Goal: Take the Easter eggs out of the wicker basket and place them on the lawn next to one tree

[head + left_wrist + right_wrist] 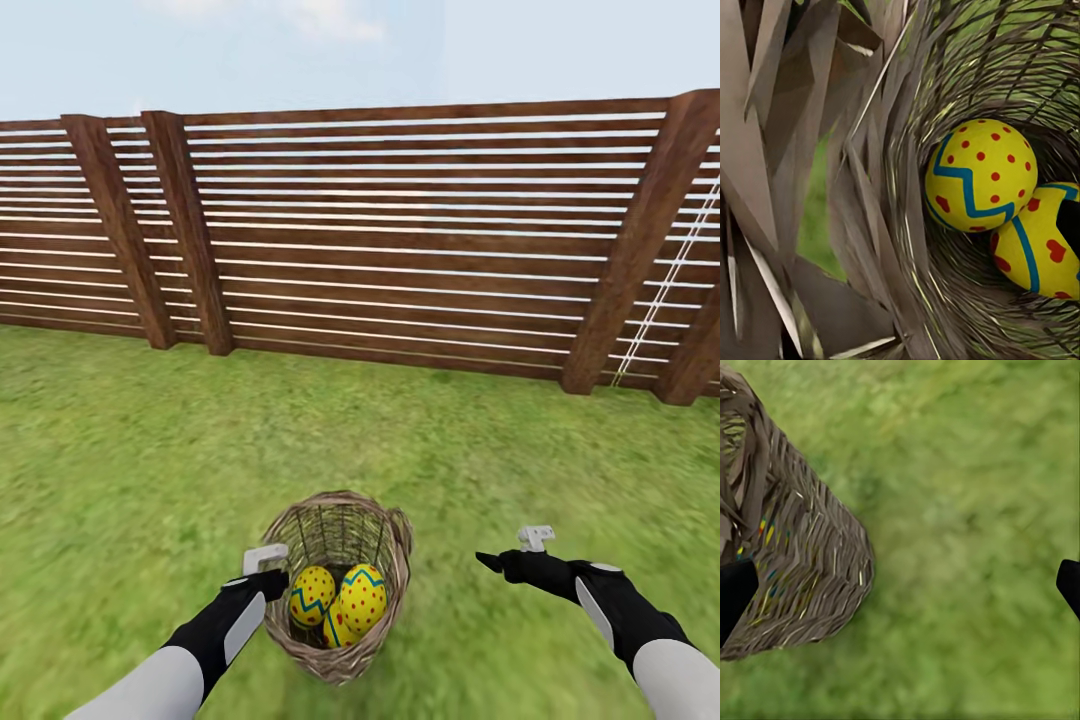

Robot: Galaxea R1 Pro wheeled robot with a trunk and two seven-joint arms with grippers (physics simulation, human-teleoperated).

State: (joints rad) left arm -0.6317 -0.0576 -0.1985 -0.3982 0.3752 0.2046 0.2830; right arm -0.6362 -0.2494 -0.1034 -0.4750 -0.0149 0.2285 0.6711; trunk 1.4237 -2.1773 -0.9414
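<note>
The wicker basket (pixel 392 560) stands on the lawn (pixel 150 450) just in front of me. Three yellow Easter eggs with blue zigzags lie inside: one (pixel 312 596) on the left, one (pixel 363 598) on the right, one (pixel 334 630) half hidden beneath them. My left gripper (pixel 271 579) sits at the basket's left rim, open; in the left wrist view one black fingertip (pixel 1069 223) shows beside two eggs (pixel 981 176) (pixel 1039 251), close against the basket wall (pixel 870 225). My right gripper (pixel 492 562) hovers open over grass right of the basket (pixel 802 555). The tree is out of view.
A brown horizontal-slat wooden fence (pixel 400 240) with thick posts closes off the garden a few metres ahead. A thin white rope ladder (pixel 665 290) hangs at its right end. Grass stretches to both sides of the basket and up to the fence.
</note>
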